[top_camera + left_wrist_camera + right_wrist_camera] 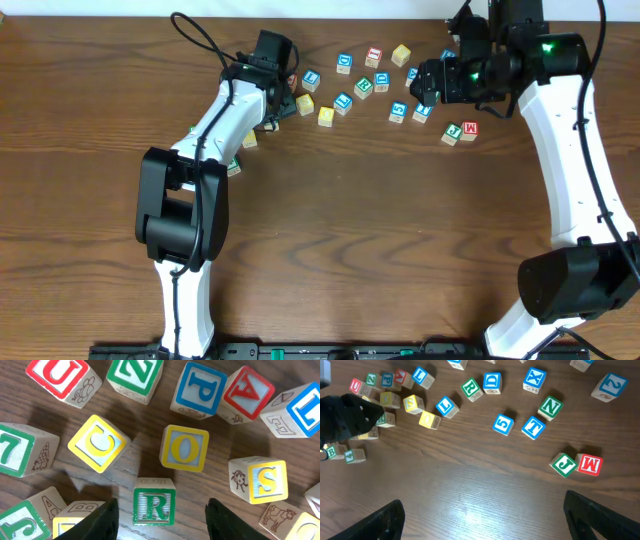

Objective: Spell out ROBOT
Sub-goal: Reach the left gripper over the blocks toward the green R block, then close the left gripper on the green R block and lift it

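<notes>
A: Right up front in the left wrist view, the left gripper (162, 522) is partly open. The green R block (154, 504) sits between its fingers (106, 519) with a gap on either side. Nothing gripped!

B: Just beyond the R is the yellow O block (184, 447), flat on the wooden table (135, 467). There's a yellow C block (98, 443) to its left and a yellow S block (260, 480) off to the right.

A: Over to the right gripper (487, 520): wide apart, empty, hanging above the table.

B: The blue T block (533, 427) lies ahead of it, just beside a blue 5 block (503, 424), with a green N block (550, 407) close behind.

A: From overhead, the two grippers are well apart, each at its own end of the scatter of blocks.
</notes>
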Tool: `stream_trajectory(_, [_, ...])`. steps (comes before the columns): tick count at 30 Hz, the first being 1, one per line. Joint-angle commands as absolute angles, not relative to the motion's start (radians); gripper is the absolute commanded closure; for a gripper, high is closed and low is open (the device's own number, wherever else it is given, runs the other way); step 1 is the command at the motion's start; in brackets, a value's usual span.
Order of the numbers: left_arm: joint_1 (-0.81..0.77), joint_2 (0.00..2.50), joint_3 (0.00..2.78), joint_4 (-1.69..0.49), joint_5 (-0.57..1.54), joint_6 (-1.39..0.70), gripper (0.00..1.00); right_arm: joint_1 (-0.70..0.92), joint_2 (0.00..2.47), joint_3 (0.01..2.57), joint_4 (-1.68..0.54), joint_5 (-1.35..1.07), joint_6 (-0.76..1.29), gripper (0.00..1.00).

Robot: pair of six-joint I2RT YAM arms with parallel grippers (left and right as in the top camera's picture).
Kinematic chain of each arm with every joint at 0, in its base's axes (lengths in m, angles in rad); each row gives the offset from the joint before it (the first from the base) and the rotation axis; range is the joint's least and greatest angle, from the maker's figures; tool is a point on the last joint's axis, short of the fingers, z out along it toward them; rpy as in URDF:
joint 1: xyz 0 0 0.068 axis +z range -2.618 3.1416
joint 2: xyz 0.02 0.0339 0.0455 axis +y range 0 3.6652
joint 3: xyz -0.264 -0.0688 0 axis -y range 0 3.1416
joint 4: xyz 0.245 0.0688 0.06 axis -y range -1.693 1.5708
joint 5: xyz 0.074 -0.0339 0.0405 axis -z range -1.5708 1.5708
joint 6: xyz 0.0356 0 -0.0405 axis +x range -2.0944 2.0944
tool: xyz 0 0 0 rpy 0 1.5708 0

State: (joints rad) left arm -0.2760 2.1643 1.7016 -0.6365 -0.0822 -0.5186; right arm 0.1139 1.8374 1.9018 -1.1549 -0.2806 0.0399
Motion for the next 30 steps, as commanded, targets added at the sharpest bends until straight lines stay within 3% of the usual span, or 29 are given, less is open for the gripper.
stream_trajectory(1, [-0.276, 2.170, 1.686, -0.626, -0.102, -0.498, 0.45, 0.120, 1.835, 1.916, -1.156, -0.279, 0.028, 0.04])
stream_trajectory(25, [-0.276, 2.170, 1.552, -0.468, -0.102, -0.499, 0.45, 0.120, 1.835, 1.916, -1.160, -0.279, 0.028, 0.03])
stream_trajectory(30, [-0.276, 2.170, 1.552, -0.445, -0.102, -0.499, 0.54, 0.120, 1.835, 1.916, -1.161, -0.279, 0.028, 0.03])
